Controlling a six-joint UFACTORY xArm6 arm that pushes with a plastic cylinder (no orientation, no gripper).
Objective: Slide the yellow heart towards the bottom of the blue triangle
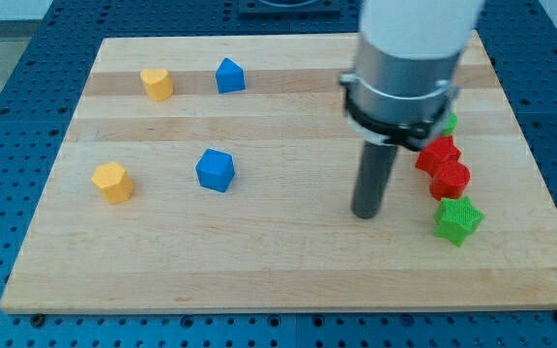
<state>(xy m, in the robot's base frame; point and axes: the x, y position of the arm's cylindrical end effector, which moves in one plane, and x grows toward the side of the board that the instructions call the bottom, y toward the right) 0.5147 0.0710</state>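
Observation:
The yellow heart (pixel 157 84) lies near the board's top left. The blue triangle (pixel 229 75) sits just to its right, a small gap between them. My tip (pixel 365 214) rests on the board right of the middle, far from both, to the lower right of them. It stands just left of the red blocks.
A blue block (pixel 215 170) lies left of the middle and a yellow block (pixel 112 182) at the left. Two red blocks (pixel 440 155) (pixel 450 180) and a green star (pixel 457 220) stand in a column at the right; another green block (pixel 448 123) peeks from behind the arm.

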